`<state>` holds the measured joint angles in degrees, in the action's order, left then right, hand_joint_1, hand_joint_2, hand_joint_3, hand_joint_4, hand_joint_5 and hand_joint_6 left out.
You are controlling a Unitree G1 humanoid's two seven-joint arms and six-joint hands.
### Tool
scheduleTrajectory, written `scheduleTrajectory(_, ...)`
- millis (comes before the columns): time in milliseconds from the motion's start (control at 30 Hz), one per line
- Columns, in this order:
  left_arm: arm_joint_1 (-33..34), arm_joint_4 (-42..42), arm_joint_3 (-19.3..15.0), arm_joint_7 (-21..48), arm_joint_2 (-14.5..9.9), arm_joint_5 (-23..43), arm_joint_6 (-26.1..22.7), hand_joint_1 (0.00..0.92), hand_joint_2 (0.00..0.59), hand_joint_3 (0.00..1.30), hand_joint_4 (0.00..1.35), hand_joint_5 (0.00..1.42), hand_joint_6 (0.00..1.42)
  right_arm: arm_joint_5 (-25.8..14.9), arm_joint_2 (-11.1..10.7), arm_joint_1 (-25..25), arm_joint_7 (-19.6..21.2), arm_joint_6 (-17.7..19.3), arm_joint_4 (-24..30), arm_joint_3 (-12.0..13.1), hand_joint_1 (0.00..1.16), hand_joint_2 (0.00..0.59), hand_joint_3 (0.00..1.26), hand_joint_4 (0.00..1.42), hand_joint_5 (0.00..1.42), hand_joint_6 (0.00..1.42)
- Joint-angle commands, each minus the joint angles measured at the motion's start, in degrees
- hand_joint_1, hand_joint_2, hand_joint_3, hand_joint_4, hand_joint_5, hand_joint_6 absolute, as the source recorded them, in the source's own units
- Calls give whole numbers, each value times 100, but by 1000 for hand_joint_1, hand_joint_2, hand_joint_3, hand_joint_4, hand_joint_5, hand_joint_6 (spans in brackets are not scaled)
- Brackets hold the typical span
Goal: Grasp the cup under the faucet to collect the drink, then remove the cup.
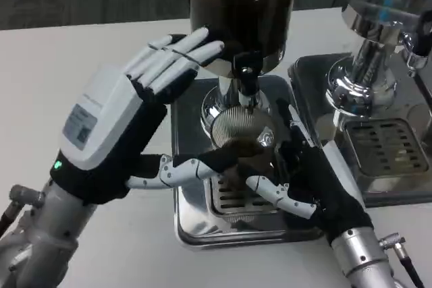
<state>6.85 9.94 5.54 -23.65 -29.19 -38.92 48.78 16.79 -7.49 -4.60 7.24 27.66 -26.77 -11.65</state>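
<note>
A ribbed clear cup [241, 133] with dark drink in it stands on the steel drip tray [196, 224], right under the black faucet [245, 77] of the dark drink dispenser [243, 11]. My right hand [307, 180] grips the cup from the right and front, fingers wrapped low around it. To the left of the faucet my left hand [128, 116] is raised with its fingers spread beside the dispenser's base and holds nothing. Its thumb reaches along the tray toward the cup; whether it touches the cup I cannot tell.
A second chrome dispenser [374, 45] with its own grated tray [391, 146] stands close on the right. White table [81, 45] stretches to the left and behind my left hand.
</note>
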Motion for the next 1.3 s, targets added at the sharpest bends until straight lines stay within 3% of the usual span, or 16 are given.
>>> scheduleTrajectory(33,-102,23,-171,-188,94,0,-14,0,163,229,103,265,196,-12,-5,105,-30,51,-20,25,601,201,0,0,0,145)
scheduleTrajectory(733,-1190,215,-968,-376,387,356,-367,0,197,197,47,191,100,-39,50,168,-26,103,91,36,629,194,0,0,0,170)
scheduleTrajectory(1200,-1139,1535,-654,-452,329,310,-442,0,226,205,56,199,72,-193,163,50,-179,147,11,20,684,175,0,0,0,162)
scheduleTrajectory(1300,-1115,1675,-578,-467,314,310,-453,0,228,217,67,204,71,-214,215,28,-176,163,12,24,690,174,0,0,0,81)
